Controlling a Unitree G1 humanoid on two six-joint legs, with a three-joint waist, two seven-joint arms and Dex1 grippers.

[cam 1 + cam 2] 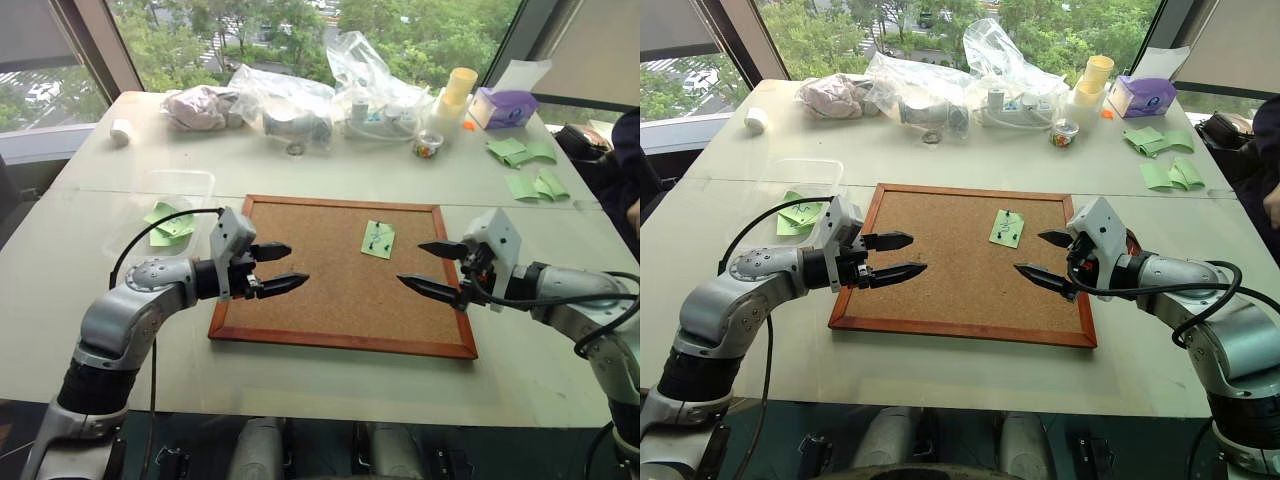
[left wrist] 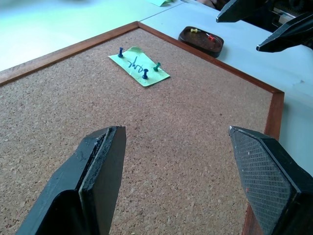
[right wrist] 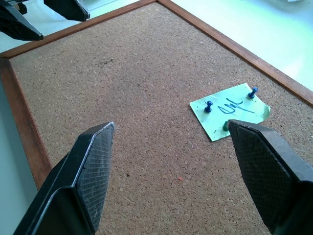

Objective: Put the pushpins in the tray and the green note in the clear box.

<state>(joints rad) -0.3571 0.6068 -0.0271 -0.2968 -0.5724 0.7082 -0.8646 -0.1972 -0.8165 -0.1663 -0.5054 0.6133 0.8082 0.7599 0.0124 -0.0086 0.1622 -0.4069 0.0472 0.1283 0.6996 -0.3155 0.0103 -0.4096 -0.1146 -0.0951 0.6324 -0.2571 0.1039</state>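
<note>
The green note (image 1: 378, 239) lies on the corkboard (image 1: 300, 330), right of its middle, held down by three pushpins: two blue (image 2: 145, 73) (image 3: 209, 105) and one green (image 2: 157, 66). My left gripper (image 1: 298, 263) hovers open over the board's left part. My right gripper (image 1: 409, 262) hovers open over the right part, just short of the note. Both point inward at each other with nothing between their fingers. The tray (image 2: 200, 49) sits off the board's right side behind the right gripper, with a yellow pin and a red pin in it. The clear box (image 1: 185, 175) stands left of the board with green papers inside.
Wrinkly plastic bags (image 1: 290, 100), stacked cups (image 1: 455, 95), a purple tissue box (image 1: 505, 105) and a small jar (image 1: 428, 145) line the table's far side. Bent green sheets (image 1: 530, 170) lie at the far right, a white roll (image 1: 121, 131) at the far left. A person sits at the right edge.
</note>
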